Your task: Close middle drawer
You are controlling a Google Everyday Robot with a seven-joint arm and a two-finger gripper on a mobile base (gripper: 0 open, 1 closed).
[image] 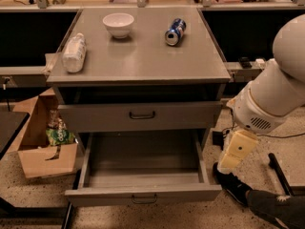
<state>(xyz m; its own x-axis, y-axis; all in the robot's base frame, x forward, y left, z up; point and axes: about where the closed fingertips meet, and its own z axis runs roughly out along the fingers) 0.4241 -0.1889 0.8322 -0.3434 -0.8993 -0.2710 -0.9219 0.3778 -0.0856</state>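
Note:
The middle drawer (143, 193) is pulled far out at the bottom of the grey cabinet. It is wide, shallow and empty, with a low front panel and a small dark bar handle (143, 200). Above it sits the taller-fronted drawer (142, 116), nearly shut. The lowest drawer is hidden. My gripper (228, 163) hangs at the end of the cream wrist link, just right of the open drawer's right side wall, above the floor and apart from the drawer.
On the cabinet top (143, 61) lie a white bowl (118, 24), a tipped blue can (175, 31) and a white bottle (74, 53). A cardboard box (45, 149) stands on the floor to the left. A dark shoe (233, 184) and a leg are on the floor to the right.

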